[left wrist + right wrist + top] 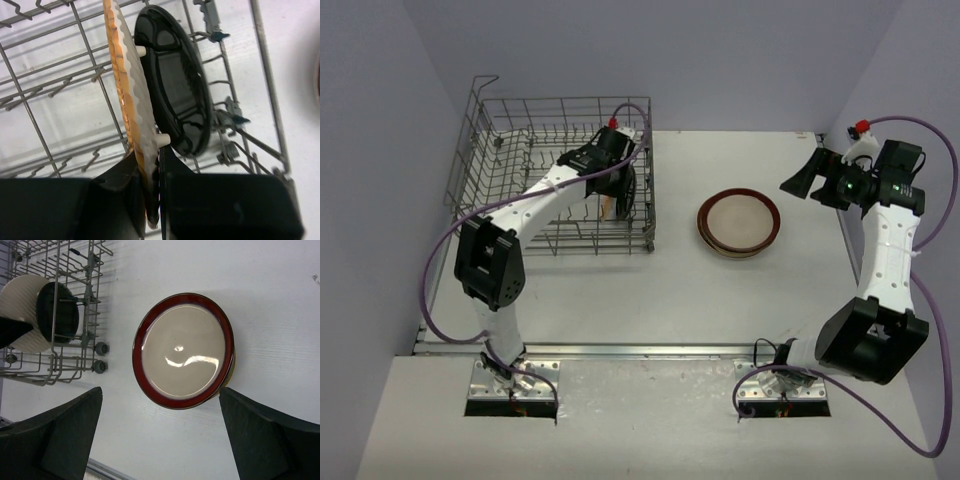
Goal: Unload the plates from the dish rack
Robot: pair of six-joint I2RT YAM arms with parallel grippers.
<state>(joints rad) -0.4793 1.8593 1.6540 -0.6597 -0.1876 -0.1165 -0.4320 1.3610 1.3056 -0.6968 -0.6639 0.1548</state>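
Left wrist view: left fingers (125, 187) clamp the upper rim of the upright scalloped plate (127, 85) mid-frame in the dish rack (560, 100); lifted, it may pivot and knock the black plate (175, 90) alongside; right fingers (55, 440) gape open.

So the ribbed plate (131, 100) is orange on one face and off-white on the other, with wavy ridges running all along its edge. The small plate (175, 90) next to it is glossy black all over. The dish rack (510, 150) is plain grey wire. Over on the white table (620, 300), the red-rimmed plate (182, 350) has a dark red band round a cream middle. My fingers (55, 440) are matte black, my cables (905, 120) purple.
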